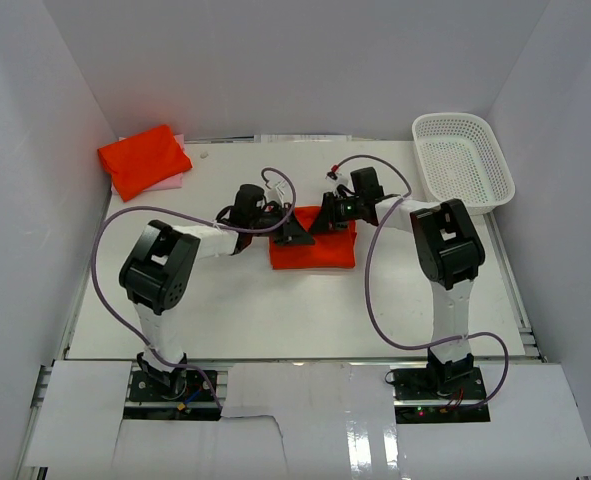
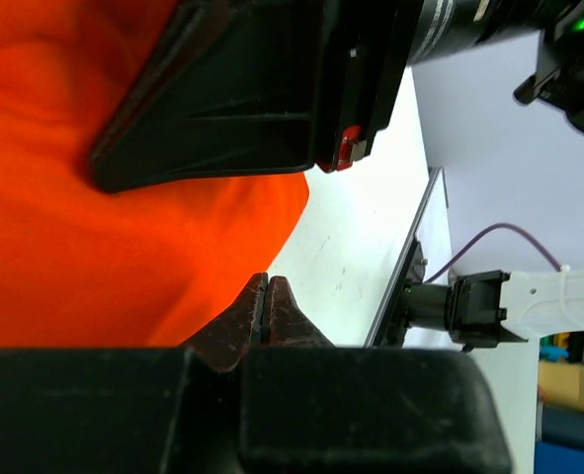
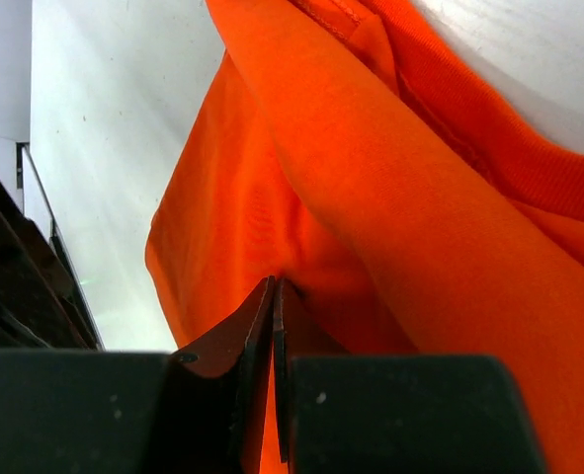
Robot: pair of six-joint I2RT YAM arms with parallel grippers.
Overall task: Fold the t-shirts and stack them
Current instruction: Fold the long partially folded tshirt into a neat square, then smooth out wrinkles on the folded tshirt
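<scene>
Mid-table, the orange t-shirt [image 1: 313, 250] lay in a rough, partly folded rectangle, and both arms had their claws over its middle, almost nose to nose. The right gripper [image 3: 274, 288] was pinched tight on the shirt: its wrist view showed the jaws pressed together with orange cloth bunched around them and a sliver of fabric caught in between. The left gripper [image 2: 264, 288] also had its jaws together, tips over the cloth. Whether any fabric sat between them, I could not tell.

This was soft, light, floppy stuff, and it would sag and crease wherever it wasn't supported. One pinch point would let the far edge droop, so I judged a hold at each far corner or along the hem to be best, through every layer, so the fold carries over flat. A thick rolled seam showed by the right claw, a good firm place to bite.

Off in the far left corner waited a folded stack [image 1: 143, 158], orange on pink. A white basket [image 1: 462, 160] stood far right on the table [image 1: 225, 320].
</scene>
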